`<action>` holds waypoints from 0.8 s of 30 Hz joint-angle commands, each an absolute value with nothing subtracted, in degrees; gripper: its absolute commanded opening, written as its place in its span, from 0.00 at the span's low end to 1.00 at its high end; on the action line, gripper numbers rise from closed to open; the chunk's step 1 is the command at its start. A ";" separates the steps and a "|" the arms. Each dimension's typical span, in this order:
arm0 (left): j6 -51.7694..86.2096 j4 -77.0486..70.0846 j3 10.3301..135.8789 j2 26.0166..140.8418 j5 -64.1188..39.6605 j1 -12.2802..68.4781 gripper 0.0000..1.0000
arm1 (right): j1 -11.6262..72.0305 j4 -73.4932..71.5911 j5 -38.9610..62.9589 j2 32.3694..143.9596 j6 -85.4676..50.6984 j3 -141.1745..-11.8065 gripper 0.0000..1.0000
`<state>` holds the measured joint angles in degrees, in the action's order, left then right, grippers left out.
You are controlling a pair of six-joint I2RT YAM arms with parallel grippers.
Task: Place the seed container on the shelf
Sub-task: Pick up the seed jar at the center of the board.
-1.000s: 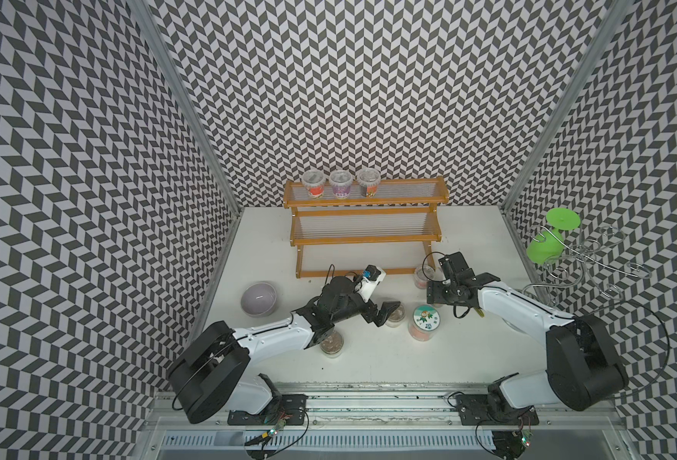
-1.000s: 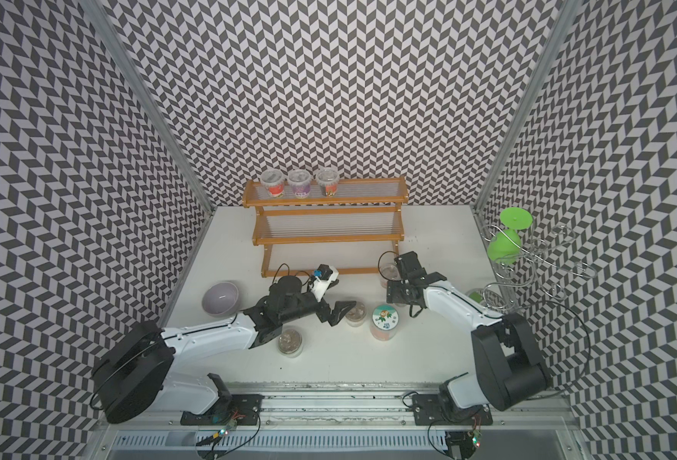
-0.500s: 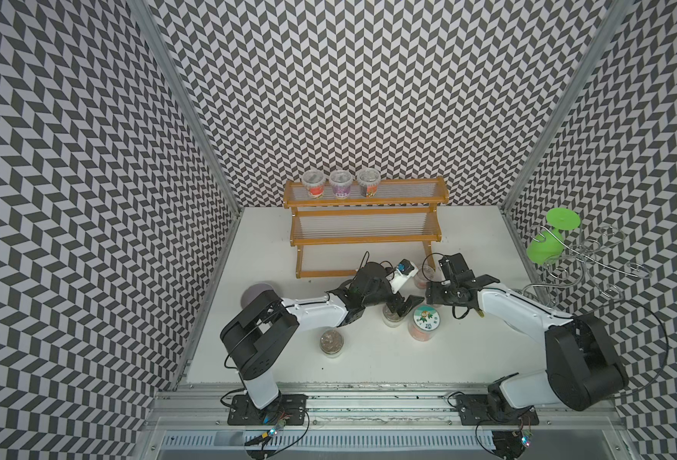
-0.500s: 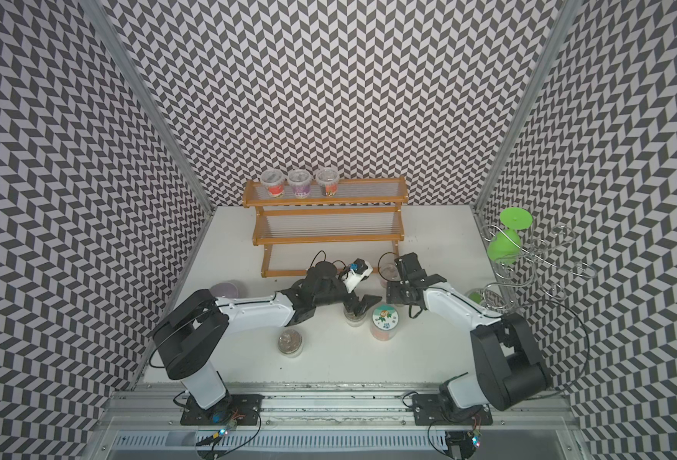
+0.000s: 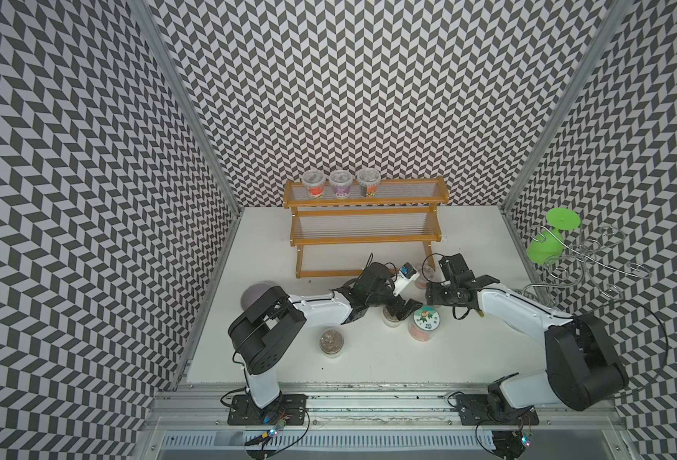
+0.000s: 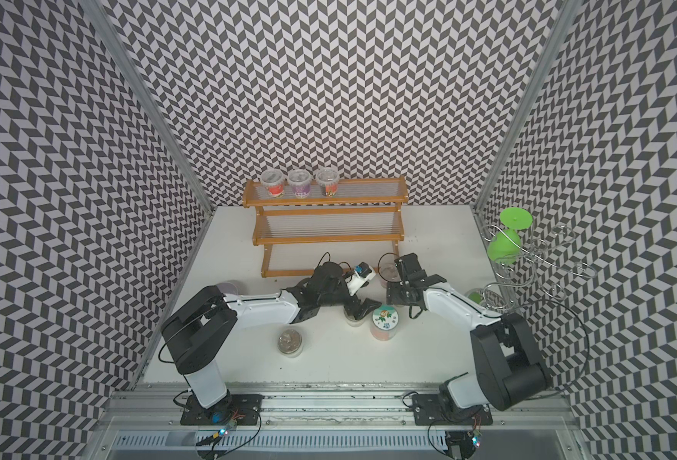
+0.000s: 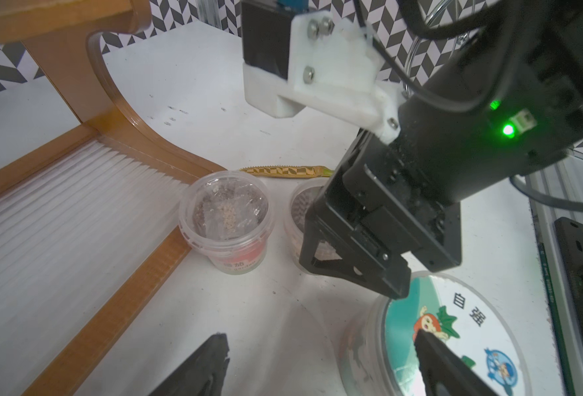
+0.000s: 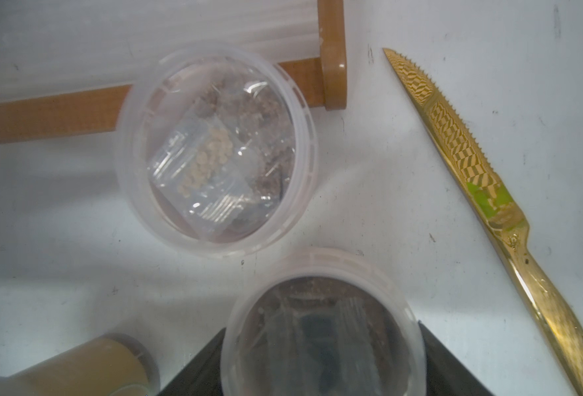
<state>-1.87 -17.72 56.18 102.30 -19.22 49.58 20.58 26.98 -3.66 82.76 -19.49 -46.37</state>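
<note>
The seed container (image 8: 321, 325), a small clear-lidded cup, stands on the table between my right gripper's (image 8: 321, 343) black fingers, which are open at its sides. In both top views that gripper (image 5: 432, 294) (image 6: 394, 294) covers it, just in front of the shelf's right foot. The shelf (image 5: 364, 240) (image 6: 327, 239) is an orange-brown three-tier rack at the back. My left gripper (image 7: 321, 339) (image 5: 398, 310) is open, with bare table between its tips. One finger hangs over a cartoon-lidded tub (image 7: 461, 329) (image 5: 425, 320). Another small cup (image 5: 388, 320) sits under it.
A red-labelled cup (image 8: 218, 147) (image 5: 424, 273) stands against the shelf foot, a gold knife (image 8: 454, 147) beside it. Three cups (image 5: 340, 184) fill the top tier's left end. A lone cup (image 5: 331, 341), a lilac bowl (image 5: 255, 292) and a wire stand (image 5: 592, 263) with a green cup surround the arms.
My left arm swung right, from beside the front cups to over the cup next to the tub, and its jaws narrowed. My right gripper's jaws closed in on the seed container.
</note>
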 commanded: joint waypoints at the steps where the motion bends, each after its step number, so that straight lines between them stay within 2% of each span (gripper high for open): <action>1: -1.87 -16.44 57.48 101.00 -18.73 49.70 0.89 | 20.48 26.57 -4.13 81.33 -19.03 -46.15 0.75; 15: -0.79 -15.01 58.45 99.53 -18.35 49.74 0.89 | 20.48 31.53 -5.01 76.13 -18.58 -47.69 0.73; 24: -0.93 -19.09 55.53 94.94 -16.21 49.16 0.89 | 20.49 40.23 -3.43 69.23 -19.05 -55.53 0.73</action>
<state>-1.21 -16.47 56.29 97.27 -17.19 49.50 20.53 38.22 -3.62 71.55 -19.09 -51.62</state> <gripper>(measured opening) 0.894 0.737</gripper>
